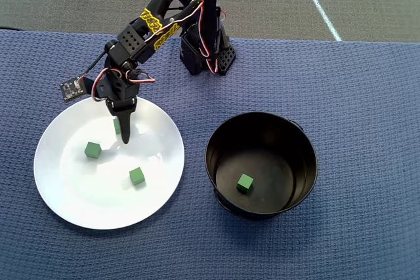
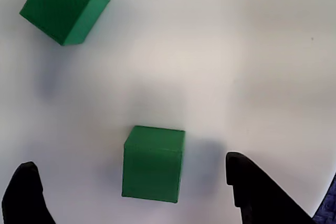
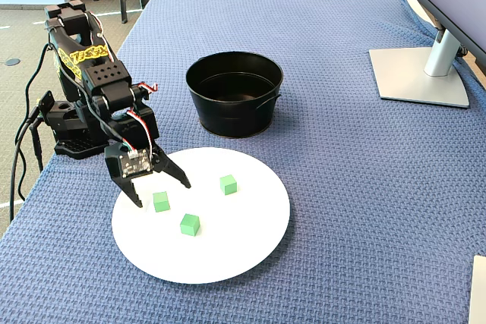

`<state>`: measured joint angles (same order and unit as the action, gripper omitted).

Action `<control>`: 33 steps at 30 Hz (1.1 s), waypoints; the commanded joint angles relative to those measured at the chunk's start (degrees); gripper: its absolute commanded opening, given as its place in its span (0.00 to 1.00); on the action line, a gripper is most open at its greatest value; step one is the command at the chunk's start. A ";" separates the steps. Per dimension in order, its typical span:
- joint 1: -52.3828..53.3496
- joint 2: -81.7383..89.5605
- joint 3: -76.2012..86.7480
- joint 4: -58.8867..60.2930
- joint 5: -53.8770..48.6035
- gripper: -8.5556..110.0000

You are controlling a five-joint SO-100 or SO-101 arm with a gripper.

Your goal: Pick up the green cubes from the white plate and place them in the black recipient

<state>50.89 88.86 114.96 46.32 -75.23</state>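
Observation:
Three green cubes lie on the white plate (image 1: 79,195). In the overhead view one (image 1: 92,150) is at the left, one (image 1: 136,176) is nearer the front, and one (image 1: 116,125) is half hidden under my gripper (image 1: 123,130). In the fixed view, my gripper (image 3: 161,191) is open and low over the plate (image 3: 228,256), with its fingers on either side of one cube (image 3: 160,201) and not touching it. The wrist view shows that cube (image 2: 153,163) between my gripper's (image 2: 128,163) black fingertips (image 2: 247,182), and another cube (image 2: 64,6) at the upper left. A fourth cube (image 1: 245,183) lies inside the black recipient (image 1: 308,162).
The arm's base (image 1: 203,50) stands behind the plate on the blue woven cloth. A small circuit board (image 1: 72,86) hangs to the left of the arm in the overhead view. A monitor stand (image 3: 421,73) is at the far right in the fixed view. The black recipient (image 3: 235,115) stands behind the plate there.

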 commanded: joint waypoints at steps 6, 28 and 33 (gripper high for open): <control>-1.32 -1.76 -3.60 -2.99 2.99 0.39; -2.20 0.09 -0.70 -2.99 4.83 0.35; -2.72 0.88 0.44 -2.90 5.71 0.35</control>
<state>49.39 86.75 115.14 43.77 -70.22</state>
